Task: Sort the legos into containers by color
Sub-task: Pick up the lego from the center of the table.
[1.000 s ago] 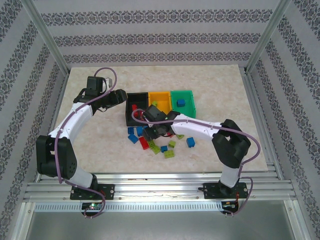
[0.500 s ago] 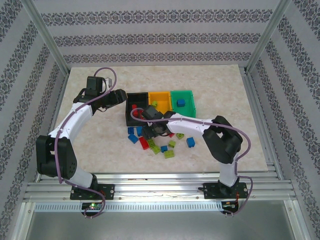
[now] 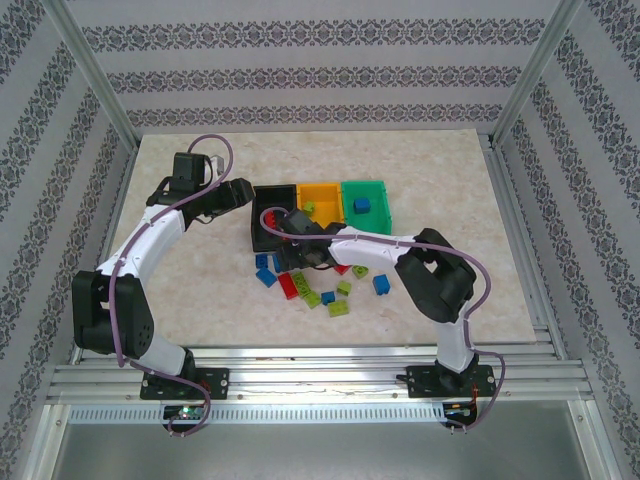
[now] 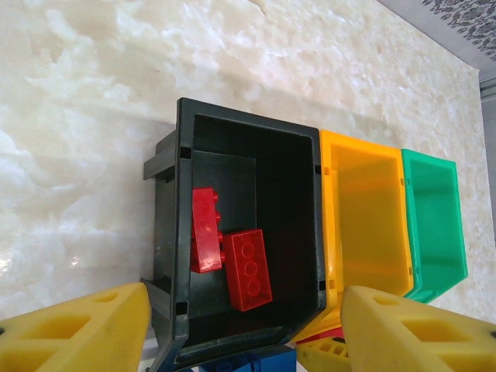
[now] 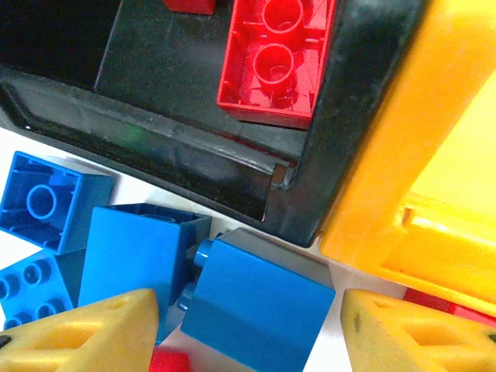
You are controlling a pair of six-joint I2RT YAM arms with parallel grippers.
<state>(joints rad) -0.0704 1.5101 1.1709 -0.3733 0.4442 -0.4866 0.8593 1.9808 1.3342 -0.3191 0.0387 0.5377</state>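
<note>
The sort is hardly begun. The black bin (image 4: 180, 232) holds two red bricks (image 4: 246, 269), touching, one of them on its side. From above, the green bin (image 3: 377, 190) has a lone blue brick (image 3: 362, 206) in it, and the orange bin (image 3: 322, 188) has what looks like one lime brick (image 3: 309, 208). The pairing appears to be red to black, blue to green, lime to orange.

Most of the work remains. About a dozen loose bricks (image 3: 338, 308) lie scattered on the table (image 3: 200, 290) just in front of the bins, with blues mostly to the left, limes in the middle and a red or two among them.

The right claw (image 5: 248, 333) is low over a cluster of blues beside the black bin's near wall. Its fingers are spread wide with one blue block (image 5: 256, 302) between them — straddled, not gripped. Other blues touch that block on the left, so closing may drag a neighbour along.

The left claw (image 4: 246, 329) hangs at the black bin's outer side, wide open and holding nothing.

If the blue block is taken, it probably goes to the green bin — past both the black and orange ones.
</note>
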